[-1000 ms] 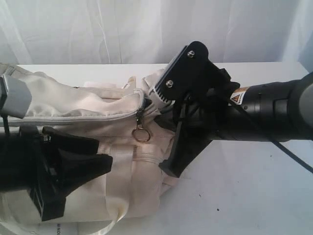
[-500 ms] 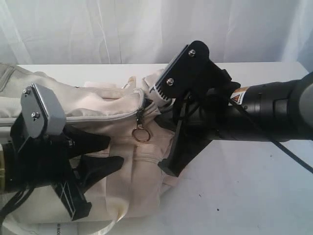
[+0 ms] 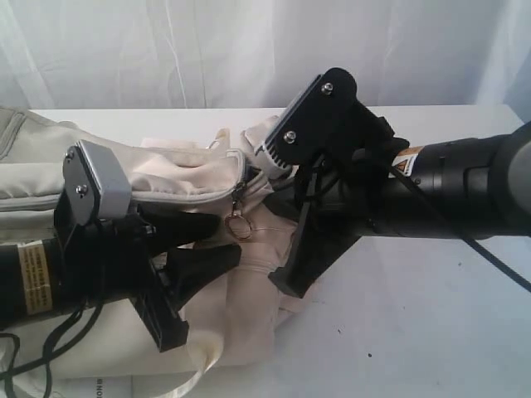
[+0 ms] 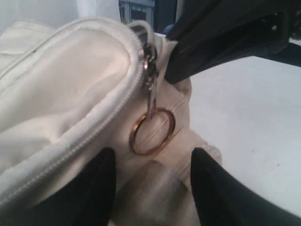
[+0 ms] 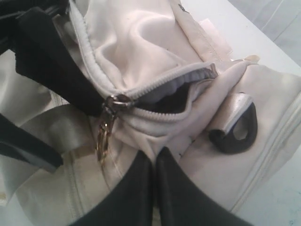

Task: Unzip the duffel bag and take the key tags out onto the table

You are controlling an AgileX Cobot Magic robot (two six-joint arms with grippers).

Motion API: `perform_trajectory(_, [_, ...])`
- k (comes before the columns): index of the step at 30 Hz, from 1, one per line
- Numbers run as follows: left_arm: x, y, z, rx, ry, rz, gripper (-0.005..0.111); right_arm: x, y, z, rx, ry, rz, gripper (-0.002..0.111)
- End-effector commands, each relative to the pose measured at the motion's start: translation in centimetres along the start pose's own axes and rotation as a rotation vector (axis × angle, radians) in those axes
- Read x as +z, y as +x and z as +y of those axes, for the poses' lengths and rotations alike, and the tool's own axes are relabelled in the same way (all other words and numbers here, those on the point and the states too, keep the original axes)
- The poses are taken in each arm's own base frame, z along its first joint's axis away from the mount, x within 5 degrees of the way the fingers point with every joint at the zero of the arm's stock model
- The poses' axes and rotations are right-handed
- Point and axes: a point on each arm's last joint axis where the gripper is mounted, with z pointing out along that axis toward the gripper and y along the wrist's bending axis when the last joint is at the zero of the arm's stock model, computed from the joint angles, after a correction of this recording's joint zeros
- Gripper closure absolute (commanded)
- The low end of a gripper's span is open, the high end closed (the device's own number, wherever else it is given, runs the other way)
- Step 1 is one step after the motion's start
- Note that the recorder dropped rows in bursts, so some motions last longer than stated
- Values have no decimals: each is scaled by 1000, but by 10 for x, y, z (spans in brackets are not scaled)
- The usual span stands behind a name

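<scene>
The cream duffel bag (image 3: 166,178) lies on the left of the white table (image 3: 415,323). Its zip is open a short way, showing a dark gap (image 5: 171,98) beside the slider (image 5: 115,100). A brass pull ring (image 3: 238,226) hangs from the slider. My left gripper (image 3: 226,238) is open, its fingertips on either side of and just short of the ring (image 4: 152,131). My right gripper (image 5: 154,157) is shut, pinching a fold of bag fabric just below the zip opening. The key tags are hidden.
The right arm (image 3: 452,186) reaches in from the right, its black camera mount (image 3: 319,116) over the bag's end. A black plastic loop (image 5: 235,133) sits on the bag's end panel. A webbing handle (image 3: 199,373) trails at the front. White curtain behind.
My left gripper has moved right and up along the bag's front, from the left edge to just beside the pull ring, jaws still open. The right arm has held still.
</scene>
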Motion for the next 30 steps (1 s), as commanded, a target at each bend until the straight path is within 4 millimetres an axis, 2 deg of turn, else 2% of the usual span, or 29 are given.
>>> perform_trajectory(1, [3,-3,-2,1,30,-83,54,-6,-7,-4,21,28,-43,108])
perform_trajectory(14, [4,-1,-1,42,13,-67,54,-6,-5,-1,21,1,-19,108])
perform_trajectory(18, [4,-1,-1,75,12,-67,59,-6,-5,-1,21,1,-19,108])
perform_trajectory(25, [5,1,-1,83,20,-58,61,-6,-5,-1,21,1,-19,108])
perform_trajectory(27, [7,4,-1,76,22,-45,65,-6,-5,-1,21,1,-19,108])
perform_trajectory(30, [10,9,-1,72,39,-37,77,-6,-5,-2,21,3,-21,108])
